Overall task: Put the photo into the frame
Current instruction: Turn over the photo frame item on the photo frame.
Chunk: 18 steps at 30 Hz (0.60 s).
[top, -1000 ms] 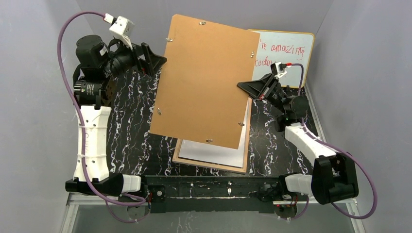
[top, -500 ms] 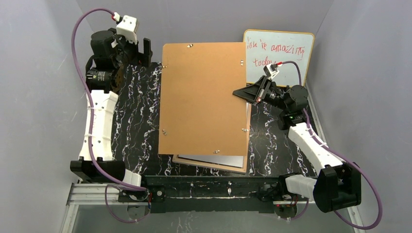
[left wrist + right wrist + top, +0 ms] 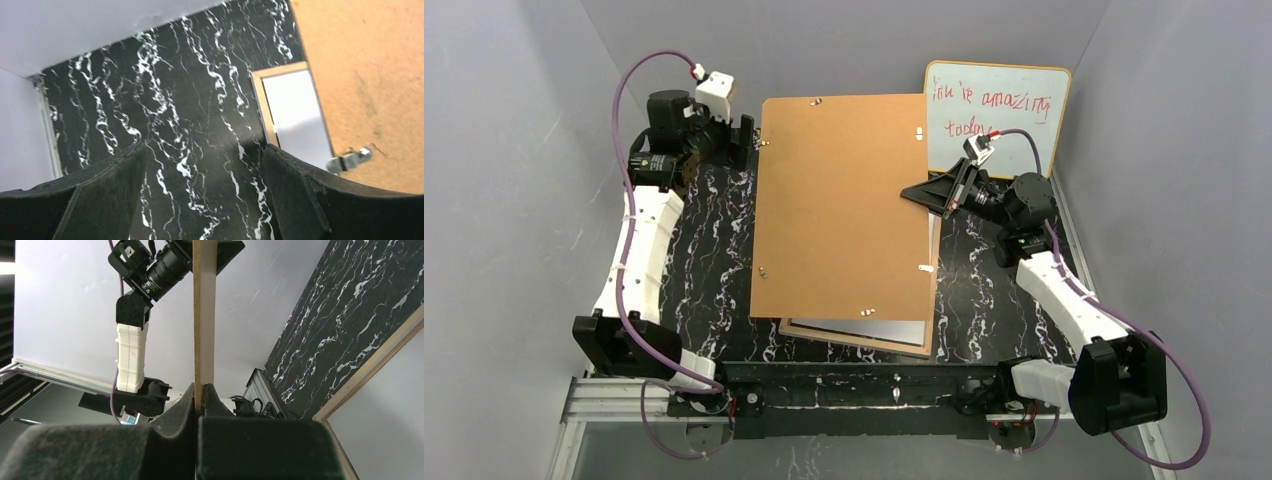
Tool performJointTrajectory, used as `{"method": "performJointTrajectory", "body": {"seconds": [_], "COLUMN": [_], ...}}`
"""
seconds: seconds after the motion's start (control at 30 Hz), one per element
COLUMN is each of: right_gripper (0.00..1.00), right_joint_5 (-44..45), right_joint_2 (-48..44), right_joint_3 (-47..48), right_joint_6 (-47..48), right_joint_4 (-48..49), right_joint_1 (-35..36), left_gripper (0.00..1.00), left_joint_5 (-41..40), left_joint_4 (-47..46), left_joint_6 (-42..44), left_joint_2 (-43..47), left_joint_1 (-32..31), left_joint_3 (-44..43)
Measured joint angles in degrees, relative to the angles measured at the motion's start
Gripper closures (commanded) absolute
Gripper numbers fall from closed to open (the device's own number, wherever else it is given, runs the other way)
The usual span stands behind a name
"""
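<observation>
— Any writing?
— Red, on the whiteboard (image 3: 1024, 110) far right: "amazing today".
— Your fingers?
— My right fingers (image 3: 914, 192) pinch the one brown board's (image 3: 844, 200) right edge. My left fingers (image 3: 744, 140) are spread, empty, beside its far-left corner. One frame (image 3: 864, 346) lies flat on the worktop (image 3: 704, 250) beneath the board.

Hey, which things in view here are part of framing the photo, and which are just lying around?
Part of the job: frame; white sheet lying in it, possibly the photo face down; backing board, pinched by the right hand.
Lying about: whiteboard with red writing.
</observation>
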<state>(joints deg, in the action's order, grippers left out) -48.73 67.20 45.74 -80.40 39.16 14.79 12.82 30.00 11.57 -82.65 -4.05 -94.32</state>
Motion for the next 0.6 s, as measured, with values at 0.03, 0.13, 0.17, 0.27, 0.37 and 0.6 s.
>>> {"method": "performJointTrajectory", "body": {"seconds": [0.03,0.13,0.17,0.27,0.37,0.6], "right_gripper": [0.99,0.99,0.99,0.99,0.99,0.99], "right_joint_5": [0.2,0.63,0.72,0.74,0.72,0.74], "right_joint_2": [0.26,1.09,1.31,1.64,1.75,1.77], "right_joint_3": [0.0,-0.04,-0.04,-0.13,-0.2,-0.63], "right_joint_6": [0.0,0.0,0.04,0.04,0.26,1.64], "right_joint_4": [0.0,-0.09,-0.09,-0.11,-0.17,-1.75], "right_joint_1": [0.17,0.63,0.68,0.72,0.72,0.74], "left_gripper": [0.16,0.16,0.16,0.16,0.15,0.14], "left_joint_5": [0.02,-0.22,-0.26,-0.37,-0.5,-3.52], "left_joint_4": [0.13,0.57,0.63,0.52,0.44,0.24], "left_joint_6": [0.0,0.22,0.28,0.66,1.62,4.31], "left_joint_2": [0.02,0.04,0.04,0.04,0.04,0.24], "left_joint_1": [-0.5,-1.62,-1.81,-2.1,-2.19,-2.19], "left_joint_3": [0.98,2.54,2.8,2.8,2.91,4.57]}}
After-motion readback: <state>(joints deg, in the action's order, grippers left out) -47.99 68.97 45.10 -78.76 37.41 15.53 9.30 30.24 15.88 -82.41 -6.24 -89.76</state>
